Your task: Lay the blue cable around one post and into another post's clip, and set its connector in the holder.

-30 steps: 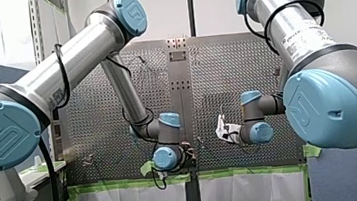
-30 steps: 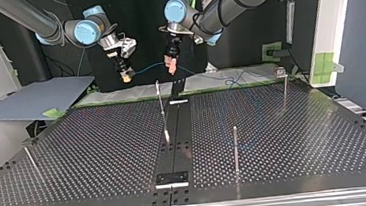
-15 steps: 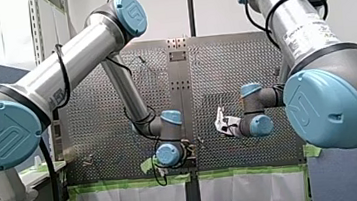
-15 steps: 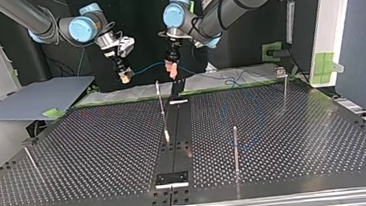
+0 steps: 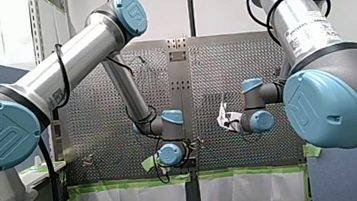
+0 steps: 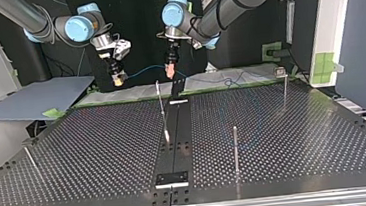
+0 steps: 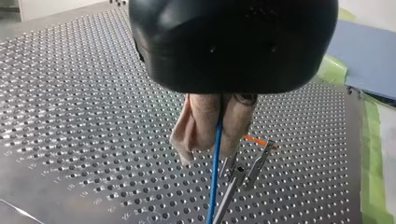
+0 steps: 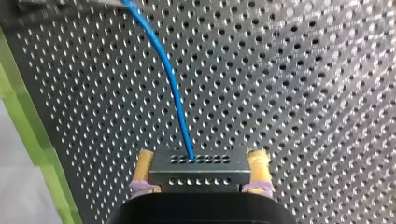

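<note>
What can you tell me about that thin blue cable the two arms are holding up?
The blue cable is thin, smooth and looks plastic-coated. It hangs in a shallow curve between the two grippers, above the far edge of the table in the top view. My left gripper pinches it between beige pads. One end enters a dark, perforated connector, which my right gripper clamps between yellow pads.

Plainly a robotics lab: my left arm [image 5: 63,72] and my right arm [image 5: 305,32], both UR5e machines with pale-blue joint caps, reaching over a perforated metal table [image 6: 100,150]; thin steel posts [image 6: 235,148] standing in its holes; green tape [image 5: 125,184] along its edge; aluminium rail [image 6: 305,201]; bare white wall [image 5: 217,6] behind.
</note>
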You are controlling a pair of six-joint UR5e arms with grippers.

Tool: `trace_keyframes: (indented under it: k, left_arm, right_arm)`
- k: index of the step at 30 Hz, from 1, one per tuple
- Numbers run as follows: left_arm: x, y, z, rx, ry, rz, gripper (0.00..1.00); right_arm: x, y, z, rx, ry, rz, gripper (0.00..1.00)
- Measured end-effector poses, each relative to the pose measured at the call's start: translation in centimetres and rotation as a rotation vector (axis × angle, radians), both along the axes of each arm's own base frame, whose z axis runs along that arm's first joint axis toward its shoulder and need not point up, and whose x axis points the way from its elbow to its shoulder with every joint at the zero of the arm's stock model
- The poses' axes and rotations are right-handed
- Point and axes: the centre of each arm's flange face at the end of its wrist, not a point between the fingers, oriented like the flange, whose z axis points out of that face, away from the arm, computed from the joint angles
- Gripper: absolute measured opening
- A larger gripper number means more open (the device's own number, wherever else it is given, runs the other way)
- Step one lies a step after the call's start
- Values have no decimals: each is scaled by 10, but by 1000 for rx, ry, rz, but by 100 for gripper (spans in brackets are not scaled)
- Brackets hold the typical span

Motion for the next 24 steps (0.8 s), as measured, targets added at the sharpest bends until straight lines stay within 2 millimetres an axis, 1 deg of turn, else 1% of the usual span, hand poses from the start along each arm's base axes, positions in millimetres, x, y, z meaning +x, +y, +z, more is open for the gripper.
trace_keyframes:
  k: [4, 10, 13, 17, 24]
  left_arm:
    - [0, -1, 0, 7, -7, -7, 13]
    - [1, -5, 2, -2, -28, -28, 13]
    - [2, -3, -1, 10, -28, -28, 13]
    - [4, 0, -6, 22, -23, -27, 13]
    - [9, 1, -6, 16, -23, -51, 13]
  right_arm:
    - [-5, -3, -5, -2, 15, -38, 19]
    - [-13, -6, -20, 1, 37, -102, 19]
    - [-18, -9, -27, 0, 44, -133, 19]
    - [-24, -13, -40, 4, 53, -169, 19]
    - [-31, -22, -62, 18, 64, -194, 19]
